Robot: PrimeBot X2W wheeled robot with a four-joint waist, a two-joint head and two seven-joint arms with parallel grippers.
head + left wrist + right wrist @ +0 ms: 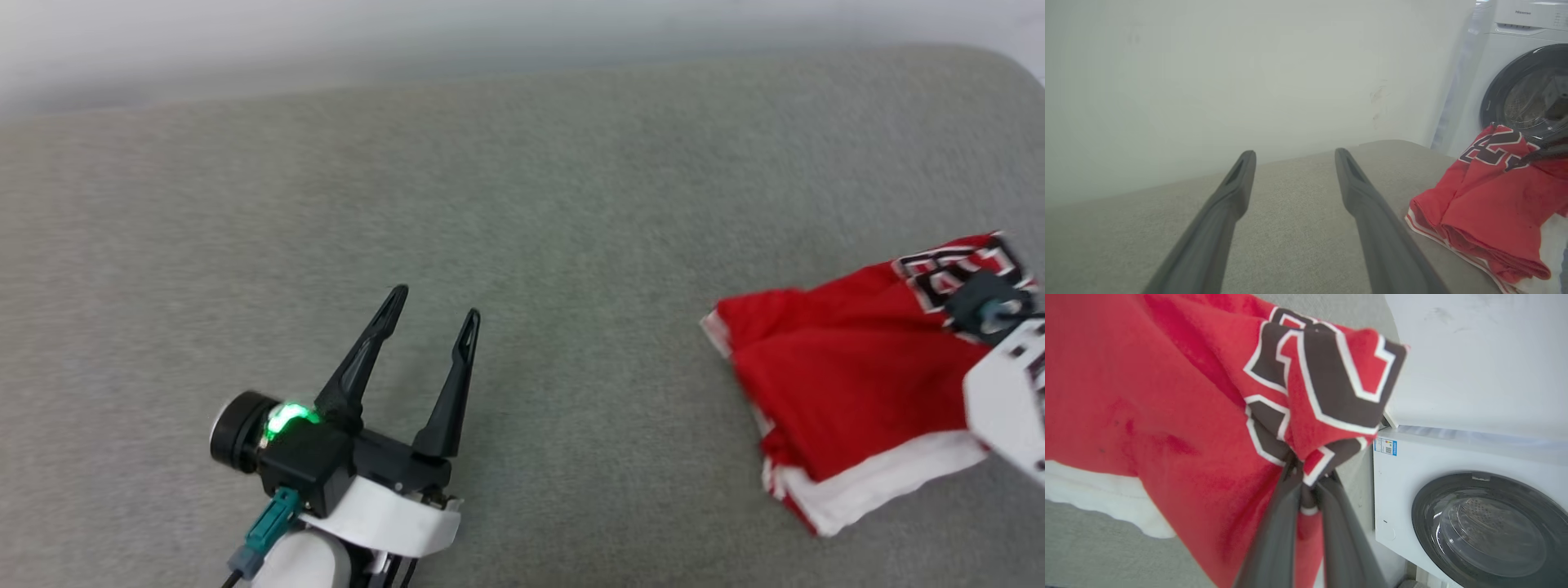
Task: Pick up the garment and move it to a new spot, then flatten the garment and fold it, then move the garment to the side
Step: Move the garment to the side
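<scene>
a: right jaws were clamped on a small pinch of the garment (841, 384), right at the black print, with the cloth caught up near the tips of the fingers (1274, 539). left jaws were wide apart over bare cushion, well away from it.

b: and where was the garment sitting?

a: bunched up at the right end of the grey padded surface (522, 204), near its edge, with the washing machine (1453, 490) just past it.

b: so what's the worry?

a: imo that thin pinch could've slipped once the whole heap hung off it. or it only had one layer, so the rest would've dragged and twisted. and a drop that close to the edge could've sent it off the side.
</scene>
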